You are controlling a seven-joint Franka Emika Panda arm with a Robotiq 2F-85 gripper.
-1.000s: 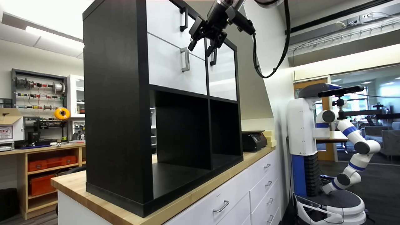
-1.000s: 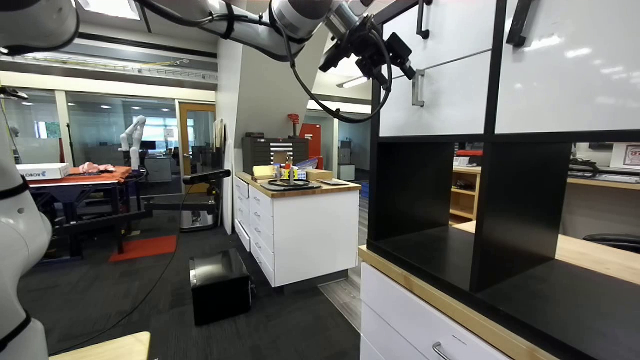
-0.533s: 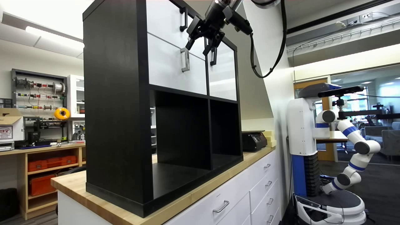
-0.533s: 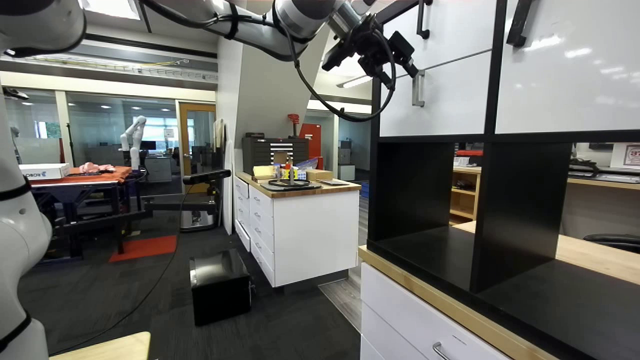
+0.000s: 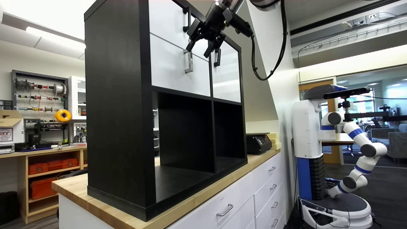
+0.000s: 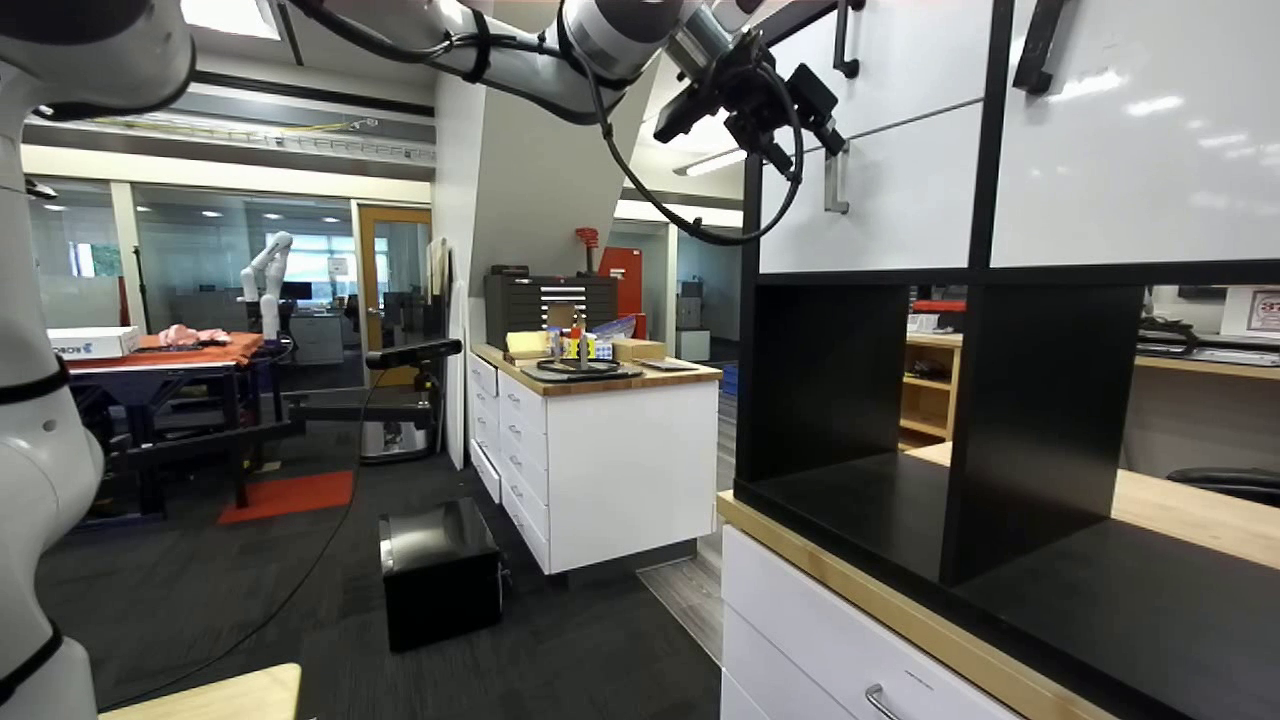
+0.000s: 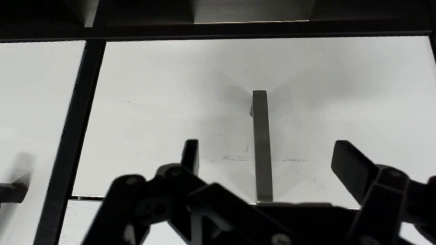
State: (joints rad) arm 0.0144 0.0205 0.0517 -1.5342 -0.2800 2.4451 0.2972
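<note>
- Jaws spread wide, released.
- Wrist view: grey handle (image 7: 262,146) on a white panel (image 7: 153,102), between the fingertips (image 7: 349,165), pointing to 12 o'clock.
- Same view: dark handle (image 7: 12,194) at 9 o'clock from it.
- Black cabinet (image 5: 114,111) on the wooden worktop (image 5: 74,184).

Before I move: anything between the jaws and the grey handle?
Nothing visible. In the wrist view the grey handle shows between the open jaws, only the white panel behind it. In an exterior view the black cable loops off to the side, away from the handle.
</note>
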